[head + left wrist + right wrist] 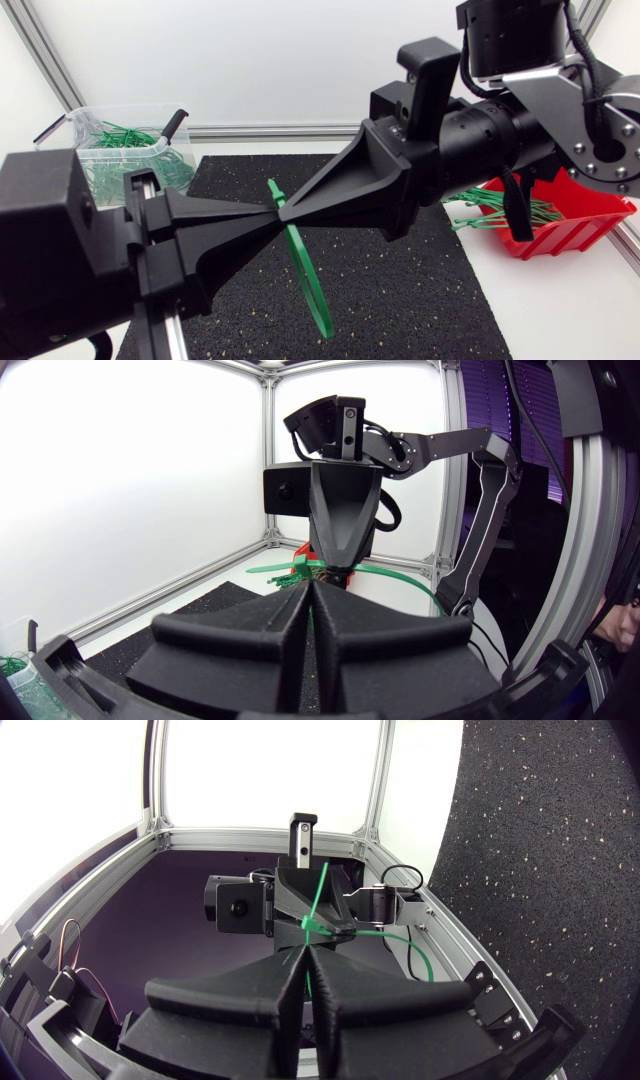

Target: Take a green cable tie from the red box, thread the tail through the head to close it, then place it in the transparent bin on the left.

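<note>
Both jaws tight on green cable tie (304,265)

Table (560,310) with mat (400,290), bin (85,125) and red box (575,235).
The white table carries a black speckled mat across its middle. The transparent bin stands at the mat's far left corner. The red box sits at the mat's right edge, well apart from the bin.
</note>
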You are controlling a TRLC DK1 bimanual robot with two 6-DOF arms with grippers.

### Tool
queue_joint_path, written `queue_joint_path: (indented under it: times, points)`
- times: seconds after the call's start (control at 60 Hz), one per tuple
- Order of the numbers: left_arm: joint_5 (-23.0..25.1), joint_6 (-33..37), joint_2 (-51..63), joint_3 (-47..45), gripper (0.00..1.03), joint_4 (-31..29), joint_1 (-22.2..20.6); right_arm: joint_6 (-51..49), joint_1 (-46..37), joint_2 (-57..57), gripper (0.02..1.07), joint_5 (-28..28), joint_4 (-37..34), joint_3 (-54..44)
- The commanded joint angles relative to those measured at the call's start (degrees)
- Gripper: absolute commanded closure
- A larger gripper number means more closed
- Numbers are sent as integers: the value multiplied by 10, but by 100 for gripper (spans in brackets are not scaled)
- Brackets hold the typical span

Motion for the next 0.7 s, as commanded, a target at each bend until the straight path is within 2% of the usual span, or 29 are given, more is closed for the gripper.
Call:
queue_joint_path:
  times: [0.0, 0.033, 0.067, 0.267, 0.517, 0.683]
  points:
    - [13, 19, -6, -5, 99, 15, -13, 5, 1, 15, 79, 16, 3, 7]
    - [13, 20, -7, -4, 99, 12, -9, 0, -1, 12, 73, 13, 1, 9]
    - [13, 21, -9, -3, 99, 6, -7, -2, -3, 11, 72, 12, 2, 10]
    - [23, 81, -9, 1, 99, -22, 24, -37, -27, -2, 72, 6, 10, 10]
    - [21, 158, -4, -10, 99, -24, 54, -69, -64, 18, 72, -1, 10, 32]
    - [-2, 217, -4, -8, 99, -40, 42, -113, -60, 48, 72, -1, 10, 44]
